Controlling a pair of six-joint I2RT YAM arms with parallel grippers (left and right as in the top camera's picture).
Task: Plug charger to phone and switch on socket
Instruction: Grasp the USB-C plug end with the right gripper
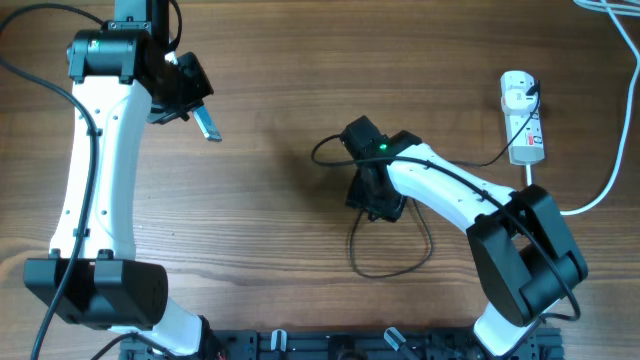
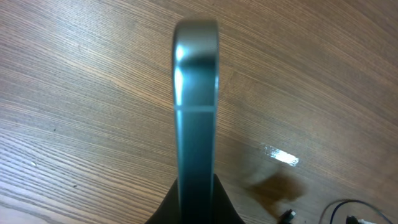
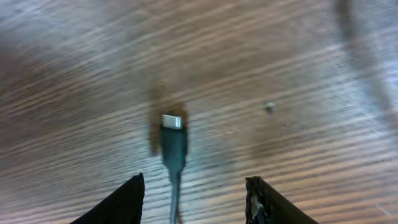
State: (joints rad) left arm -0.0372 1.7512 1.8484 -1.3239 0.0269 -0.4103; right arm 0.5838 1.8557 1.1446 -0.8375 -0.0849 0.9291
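My left end effector [image 1: 196, 108] pinches the phone [image 2: 196, 112] edge-on above the desk [image 1: 280, 60]. The right end effector [image 3: 194, 199] is spread around the charger [image 3: 173, 134] tip. Cable's floppy, so I'd grab the stiff plug body.

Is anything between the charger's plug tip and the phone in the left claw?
Nothing visible. Bare wooden table lies between the plug tip, by the right claw, and the phone held by the left claw.

A robotics lab is being indicated: a left arm [image 1: 100, 170] and a right arm [image 1: 440, 180] are being carried on a black rail [image 1: 300, 345] at 6 o'clock of a wooden counter [image 1: 270, 230].
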